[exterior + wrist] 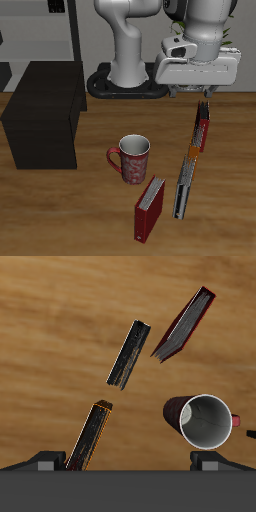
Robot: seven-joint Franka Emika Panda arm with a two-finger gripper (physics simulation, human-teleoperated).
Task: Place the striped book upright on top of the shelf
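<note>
approach step: gripper fingers spread wide, holding nothing, above the orange book; striped book lies beyond the fingers; next, centre over it and descend.

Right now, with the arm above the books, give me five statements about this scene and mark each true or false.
1. The striped book lies flat on the table. True.
2. The gripper holds the striped book. False: it hangs above the orange book and grips nothing.
3. The mug stands upright with its opening up. True.
4. The dark-red book rests on top of the shelf. False: it is on the table near the front edge, and the shelf top is bare.
5. The striped book touches the mug. False: bare table separates them.
</note>
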